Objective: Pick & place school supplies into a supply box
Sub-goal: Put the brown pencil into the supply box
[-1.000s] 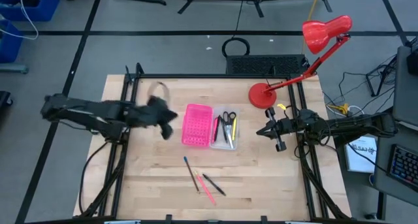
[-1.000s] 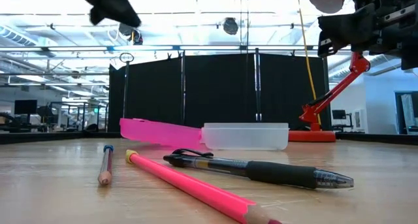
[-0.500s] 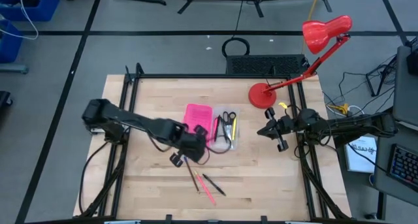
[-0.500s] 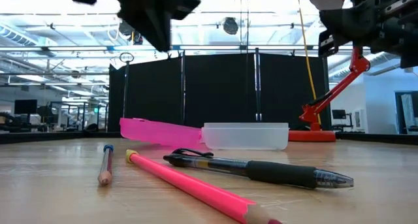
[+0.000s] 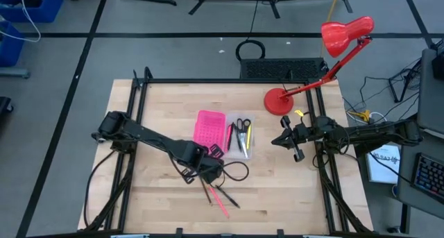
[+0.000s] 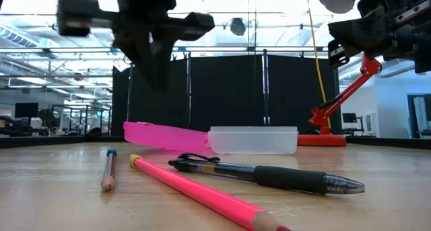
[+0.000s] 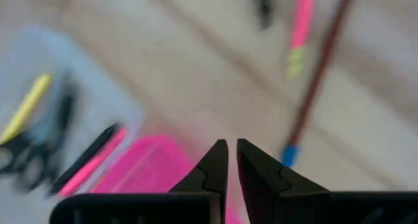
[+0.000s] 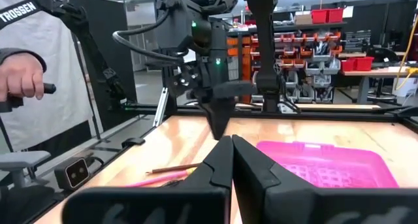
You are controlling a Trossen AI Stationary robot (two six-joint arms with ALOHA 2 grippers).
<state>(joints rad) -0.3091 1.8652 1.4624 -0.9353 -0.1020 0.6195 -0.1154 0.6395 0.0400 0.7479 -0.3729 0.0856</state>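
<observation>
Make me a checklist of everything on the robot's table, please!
Surface: wooden table, bare at the near-left corner.
Job's things: clear supply box holds scissors, a yellow pen and dark and pink-red ones. Three still lie outside: a blue-capped pencil, a pink pencil and a black pen.
Clutter: pink dotted tray touching the box; red desk lamp at the far-right corner.
Grippers: left gripper hangs slightly open above the loose pens, holding nothing; right gripper waits shut at the right edge.
Cables: a black loop hangs off the left arm.
Surroundings: a person's hand on a handle beside the table; shelves with red bins behind.
</observation>
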